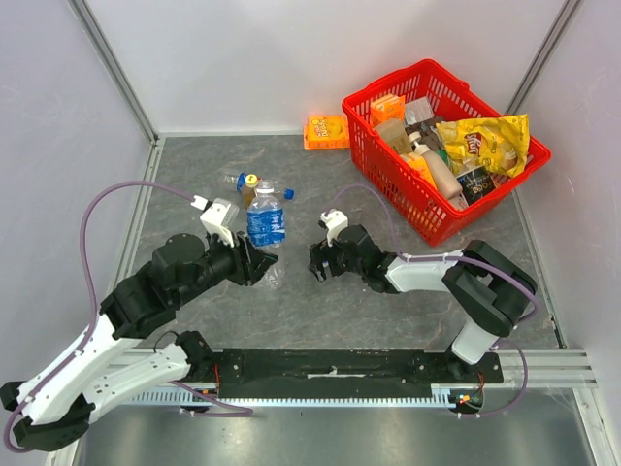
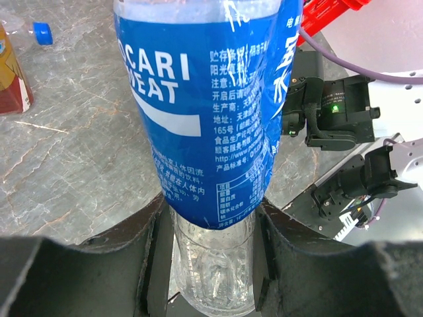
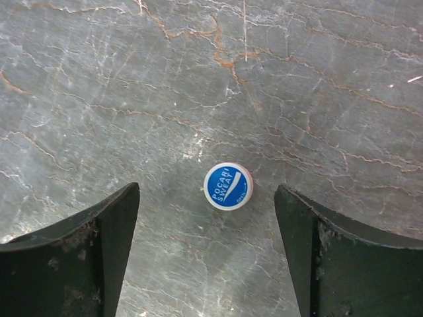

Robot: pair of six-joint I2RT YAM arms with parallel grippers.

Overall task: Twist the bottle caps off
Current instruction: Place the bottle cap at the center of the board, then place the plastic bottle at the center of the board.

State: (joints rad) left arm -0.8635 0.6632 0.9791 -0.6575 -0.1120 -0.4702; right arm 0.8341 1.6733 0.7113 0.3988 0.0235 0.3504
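Left claw point(image 2: 213, 244), wrist view: closed on the clear lower body of the blue-label bottle point(image 2: 205, 99), one dark finger point(image 2: 155, 257) pressed against each side. The printed label rises just beyond the fingertips and fills most of the view. This bottle carries no cap.

Beyond the left claw and to its left, the amber bottle point(image 2: 10, 72) with a red label stands on the grey marbled table point(image 3: 99, 79). In the top view the yellow cap point(image 1: 250, 180) sits at its upper end. The blue cap point(image 2: 42, 33) is on a clear bottle lying on its side just past the amber bottle.

Right claw point(image 3: 206, 211), wrist view: spread wide and holding nothing, pointing down at the table. The white-and-blue cap point(image 3: 228, 186) lies flat on the table between the two fingertips with its printed face up. It sits slightly nearer the right-hand finger and touches neither.

In the top view the left claw point(image 1: 257, 262) and right claw point(image 1: 318, 262) face each other, near but apart, with the held bottle point(image 1: 265, 221) on the left claw's side.

Well beyond and to the right of the right claw stands the red basket point(image 1: 383, 175), filled with packaged goods. The orange box point(image 1: 326, 131) lies against the far wall, just beside the basket.
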